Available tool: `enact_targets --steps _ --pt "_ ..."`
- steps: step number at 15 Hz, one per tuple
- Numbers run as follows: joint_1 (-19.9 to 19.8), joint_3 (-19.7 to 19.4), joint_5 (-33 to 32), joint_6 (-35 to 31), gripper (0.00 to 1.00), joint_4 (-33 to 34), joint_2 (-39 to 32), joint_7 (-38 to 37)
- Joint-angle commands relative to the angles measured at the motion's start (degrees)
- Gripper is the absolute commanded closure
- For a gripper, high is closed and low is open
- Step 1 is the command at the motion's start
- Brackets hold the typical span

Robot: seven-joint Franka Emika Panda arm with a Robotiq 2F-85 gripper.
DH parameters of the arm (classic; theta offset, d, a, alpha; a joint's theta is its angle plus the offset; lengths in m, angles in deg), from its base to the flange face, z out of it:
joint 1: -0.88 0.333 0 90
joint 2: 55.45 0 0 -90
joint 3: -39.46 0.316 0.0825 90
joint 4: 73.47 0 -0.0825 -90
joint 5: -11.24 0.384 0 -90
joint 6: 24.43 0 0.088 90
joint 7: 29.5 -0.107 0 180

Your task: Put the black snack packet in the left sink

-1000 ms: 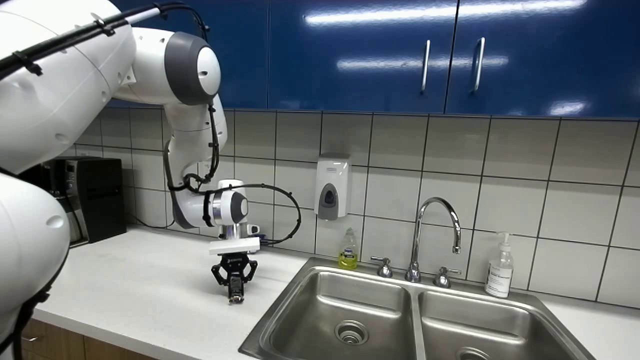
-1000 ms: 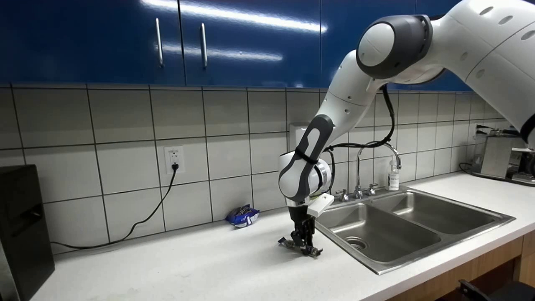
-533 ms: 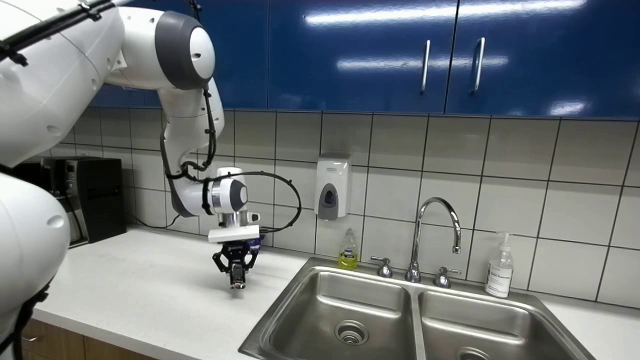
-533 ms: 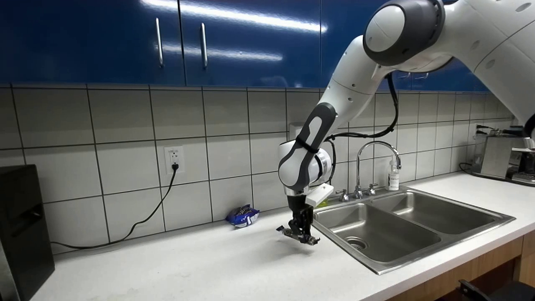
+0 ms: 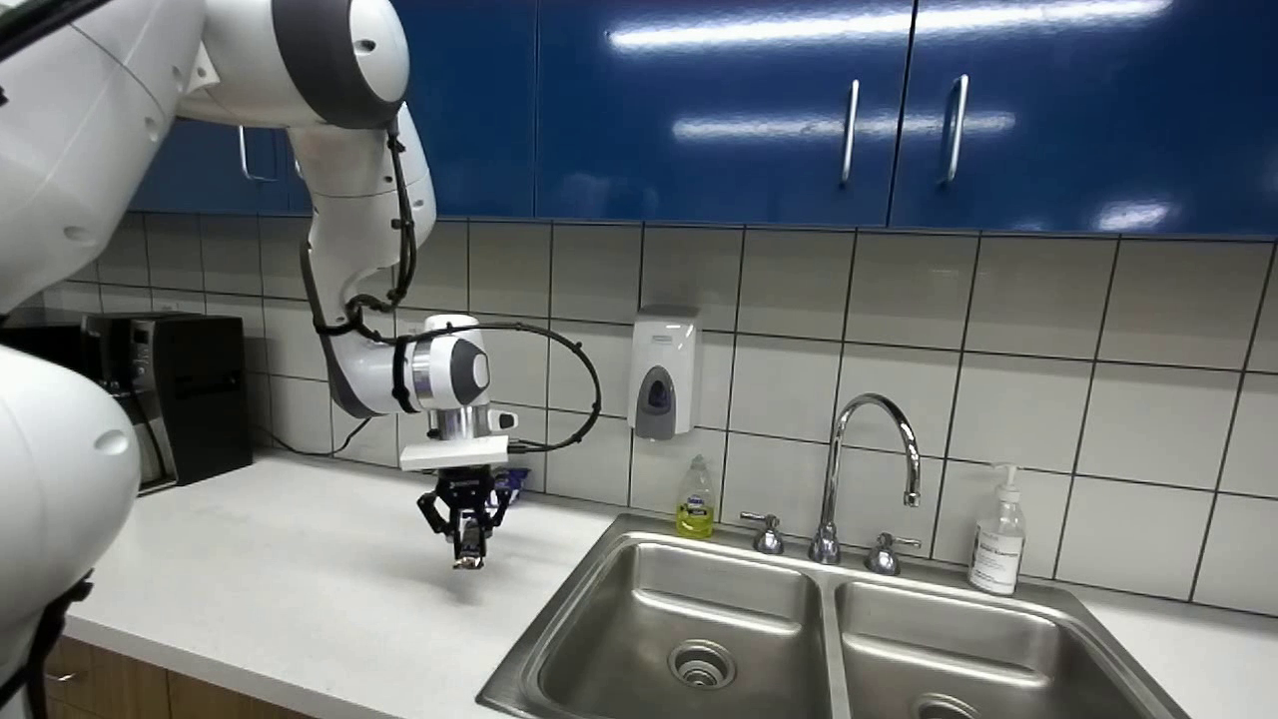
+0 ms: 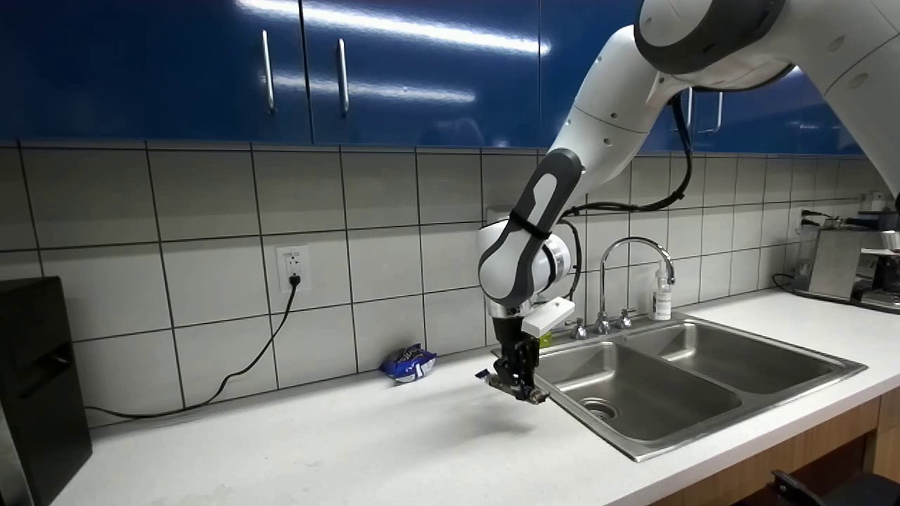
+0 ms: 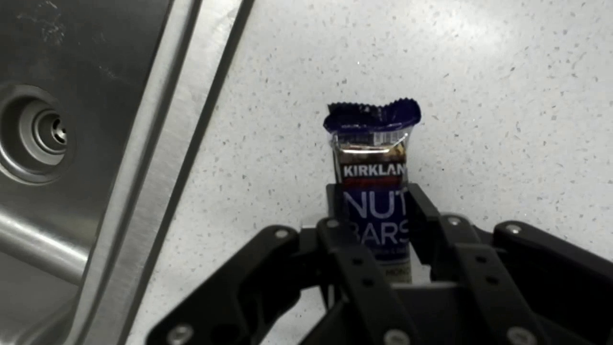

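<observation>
The black snack packet (image 7: 371, 160) is a dark nut bar with white lettering and a purple crimped end in the wrist view. My gripper (image 7: 376, 206) is shut on its sides near the middle. In both exterior views the packet (image 5: 467, 564) (image 6: 499, 384) hangs roughly level, just above the counter, in the gripper (image 5: 469, 549) (image 6: 519, 388). Part of it is hidden by the fingers. The left sink (image 5: 619, 654) is the steel basin with a round drain beside the gripper; it also shows in an exterior view (image 6: 654, 400) and at the left of the wrist view (image 7: 96, 72).
A blue packet (image 6: 408, 363) lies against the tiled wall. A yellow soap bottle (image 5: 695, 504), the faucet (image 5: 829, 479) and a pump bottle (image 5: 998, 539) stand behind the sink. The right-hand basin (image 5: 958, 619) adjoins. A black appliance (image 5: 200, 394) stands on the counter.
My gripper has risen from the counter with the packet held in it, and it has shifted slightly. The packet was at counter level one second ago and is now above it.
</observation>
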Motion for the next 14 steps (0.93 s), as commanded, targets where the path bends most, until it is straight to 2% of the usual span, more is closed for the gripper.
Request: enact_targets --steps 1,7,14 --pt "-0.9 -1.0 0.1 -1.1 0.91 -6.5 5.7 -3.1" --pt "-4.3 -3.4 1.5 -3.3 0.91 -13.3 10.1 -4.4" --pt "-11.9 -6.3 5.7 -5.8 0.91 -16.6 11.2 -0.8"
